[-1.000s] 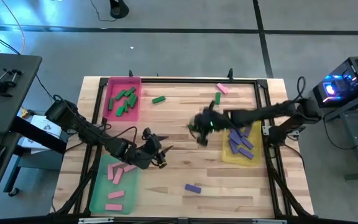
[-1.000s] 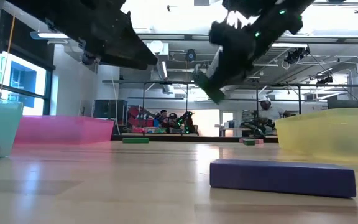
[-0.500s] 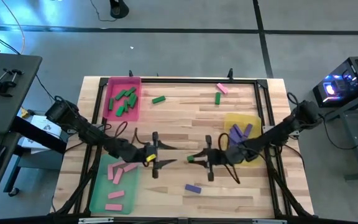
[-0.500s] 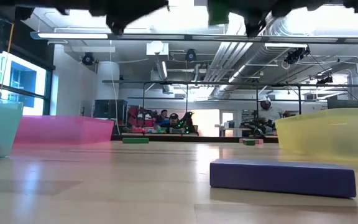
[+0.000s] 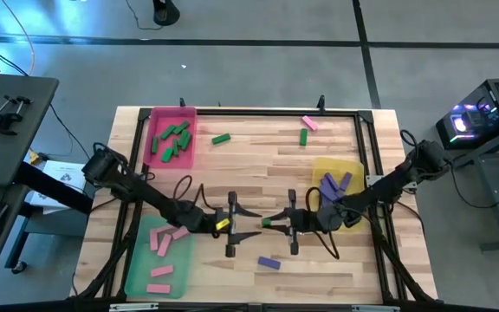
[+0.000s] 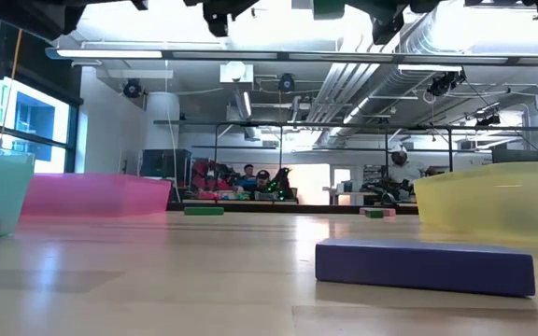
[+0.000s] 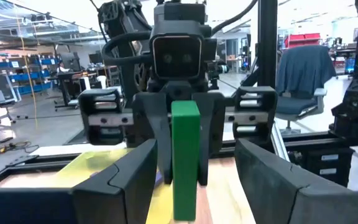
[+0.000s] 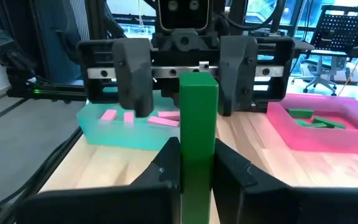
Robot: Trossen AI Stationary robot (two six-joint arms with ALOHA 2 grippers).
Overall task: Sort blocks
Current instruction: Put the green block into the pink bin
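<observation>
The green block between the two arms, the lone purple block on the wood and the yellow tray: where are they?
green block (image 8: 198,134), right wrist view, middle of its facing side.
purple block (image 6: 425,265), low view, middle of its long side.
yellow tray (image 6: 493,207), low view, its near wall.

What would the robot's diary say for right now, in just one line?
phase: handover above table | right gripper: shut on green block | left gripper: open, facing block | purple block: loose on table

Three trays (image 5: 173,113) (pink, green, yellow); green blocks (image 5: 221,138), pink blocks (image 5: 309,123), purple blocks (image 5: 268,262), exact numbers unclear.
</observation>
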